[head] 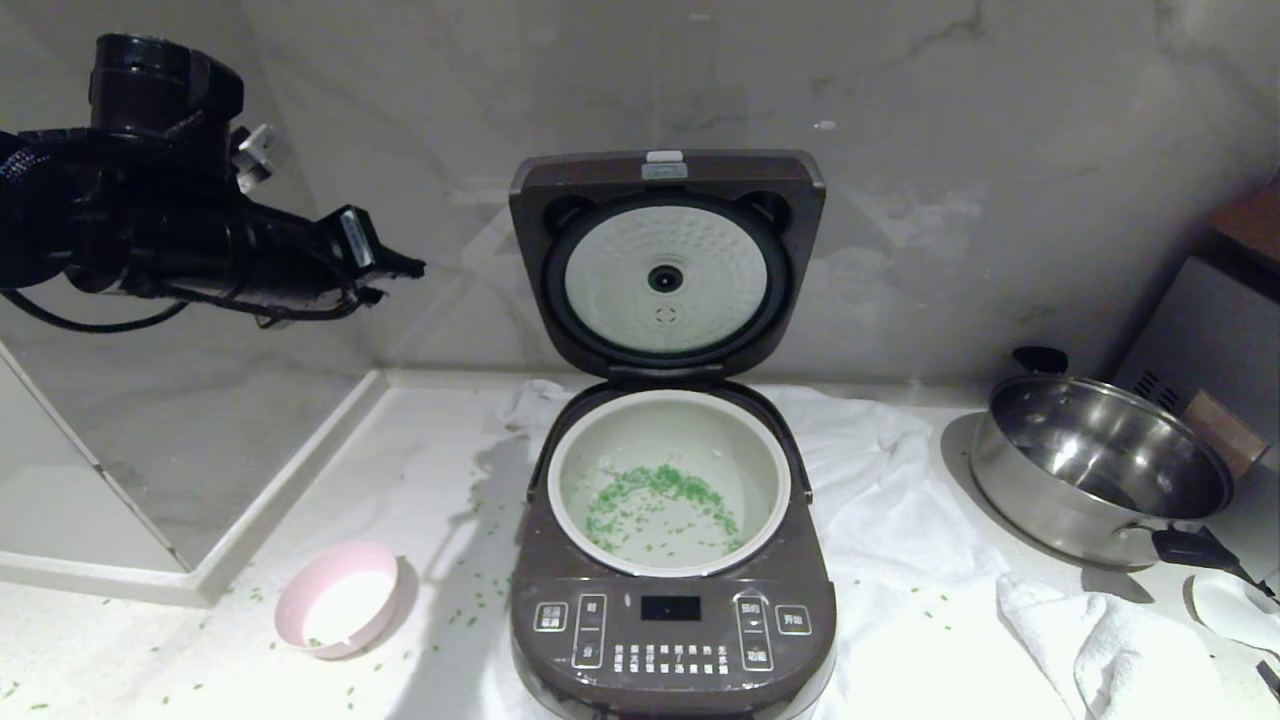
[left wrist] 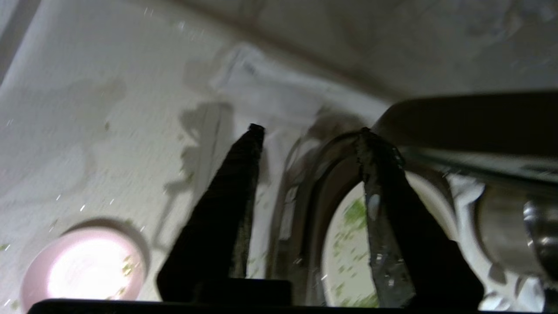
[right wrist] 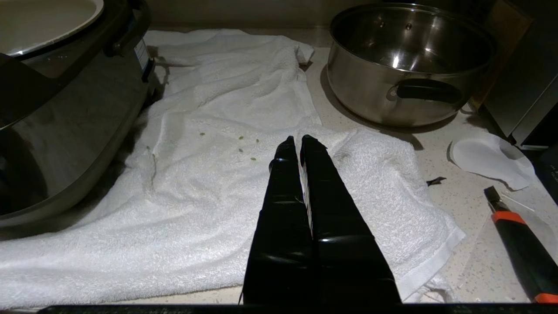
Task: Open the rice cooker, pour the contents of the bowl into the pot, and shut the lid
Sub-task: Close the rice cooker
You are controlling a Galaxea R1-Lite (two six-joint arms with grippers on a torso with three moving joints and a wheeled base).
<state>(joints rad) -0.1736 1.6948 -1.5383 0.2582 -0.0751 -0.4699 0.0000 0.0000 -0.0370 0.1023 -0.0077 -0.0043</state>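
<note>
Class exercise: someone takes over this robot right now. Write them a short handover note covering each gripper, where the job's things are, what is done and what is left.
Left gripper: raised left of the cooker, jaws apart, holding nothing.
Right gripper: held still well above the white towel, jaws shut, empty.
Rice cooker: lid stands open.
Pot: holds the green bits.
Bowl: on the counter left of the cooker, nearly empty; a few bits lie scattered around it.
Done: opening, pouring.
Left: close the lid.
</note>
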